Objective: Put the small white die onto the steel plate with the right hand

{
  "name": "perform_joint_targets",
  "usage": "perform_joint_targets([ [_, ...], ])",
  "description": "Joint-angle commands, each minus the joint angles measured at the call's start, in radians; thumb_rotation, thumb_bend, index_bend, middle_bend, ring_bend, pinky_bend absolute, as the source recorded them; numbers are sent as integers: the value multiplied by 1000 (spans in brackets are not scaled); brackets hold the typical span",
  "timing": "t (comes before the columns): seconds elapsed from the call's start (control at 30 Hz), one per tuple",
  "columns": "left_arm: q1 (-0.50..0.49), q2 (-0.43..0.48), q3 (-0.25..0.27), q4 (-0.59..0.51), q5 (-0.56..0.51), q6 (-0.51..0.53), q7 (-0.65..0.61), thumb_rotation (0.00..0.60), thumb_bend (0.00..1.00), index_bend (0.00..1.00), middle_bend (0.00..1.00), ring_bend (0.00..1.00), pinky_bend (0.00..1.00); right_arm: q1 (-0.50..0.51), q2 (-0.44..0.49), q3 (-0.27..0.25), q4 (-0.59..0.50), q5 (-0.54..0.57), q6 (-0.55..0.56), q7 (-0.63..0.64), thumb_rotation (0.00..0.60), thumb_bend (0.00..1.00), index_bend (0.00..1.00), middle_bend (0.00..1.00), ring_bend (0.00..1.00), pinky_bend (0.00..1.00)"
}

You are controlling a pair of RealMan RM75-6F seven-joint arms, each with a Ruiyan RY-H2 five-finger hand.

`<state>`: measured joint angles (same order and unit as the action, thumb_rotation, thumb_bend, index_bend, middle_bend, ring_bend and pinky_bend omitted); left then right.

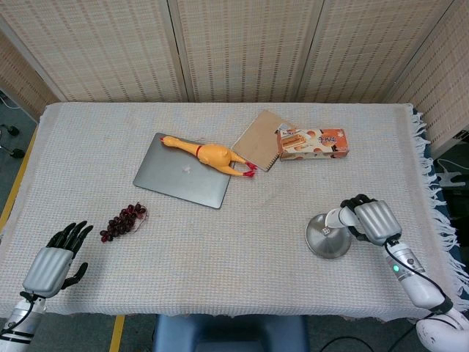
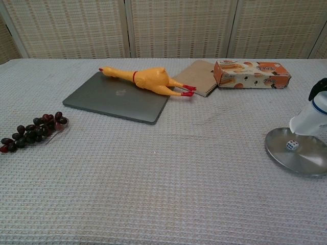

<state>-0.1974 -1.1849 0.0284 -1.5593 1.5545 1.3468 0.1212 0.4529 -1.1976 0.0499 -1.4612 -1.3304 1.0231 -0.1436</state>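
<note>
**One die on the plate, right hand clear of it**

One small white die (image 2: 292, 145) lies on the steel plate (image 2: 286, 155), toward the plate's 10 o'clock side in the chest view, resting flat with dark pips showing on its faces. In the head view it shows only as a tiny pale speck (image 1: 323, 231) on the plate (image 1: 333, 249), too small to read.

Right hand (image 1: 368, 219): sits at the plate's 2 o'clock edge in the head view, above and just beside the rim. It holds a white cup, and the die lies apart from it on the steel. Fingers look curled around the cup; how firmly, cannot tell. Only a dark part of the hand shows at the frame edge in the chest view (image 2: 311, 115).

Left hand (image 1: 55, 260): near the table's 7 o'clock corner, fingers spread, holding nothing.

Handling judgement: die is light, rigid and hard, with smooth faces, so likely slick against steel and prone to skate or tumble if nudged. If it had to be retaken, pinch two opposite faces from above; the plate's shallow dish should keep it from rolling off. Plate itself looks stiff and would slide on the woven cloth (image 1: 220, 242) if bumped.

Status judgement: placement appears done; the remaining need is to draw the hand off without clipping the rim.

Elsewhere: grey laptop (image 1: 183, 172) at 11 o'clock of table centre with a rubber chicken (image 1: 209, 154) across it, brown notebook (image 1: 260, 139), snack box (image 1: 312, 143), bunch of dark grapes (image 1: 123, 220) at 9 o'clock.
</note>
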Motion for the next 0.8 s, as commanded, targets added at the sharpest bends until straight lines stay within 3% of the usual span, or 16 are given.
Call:
perform_joint_targets([
  [0.03,-1,-1,1,-1,0,-2,2,600,408,0,0,0,172,0,-13,31,70,68,-16,3,600,284,452,350,209,473],
  [0.27,-2,-4,0,-1,-4,-6,9,600,409,0,0,0,172,48,-111,65,252,171,-124,-16,600,284,433,344,205,472],
  [0.33,-2,-5,-2,1,-8,-7,10,600,409,0,0,0,171,53,-124,65,269,171,-140,-3,600,284,383,325,192,466],
  [0.53,-4,-6,-1,2,-10,-12,11,600,409,0,0,0,172,50,-100,44,245,162,-174,4,600,284,46,155,69,362],
  [0.7,-6,-6,2,1,-5,-15,14,600,409,0,0,0,171,37,-56,34,194,183,-175,-27,600,284,0,15,0,223],
  [0.8,-5,-6,2,-1,-3,-10,14,600,410,0,0,0,172,15,-19,33,135,184,-137,-32,600,284,0,0,0,161],
])
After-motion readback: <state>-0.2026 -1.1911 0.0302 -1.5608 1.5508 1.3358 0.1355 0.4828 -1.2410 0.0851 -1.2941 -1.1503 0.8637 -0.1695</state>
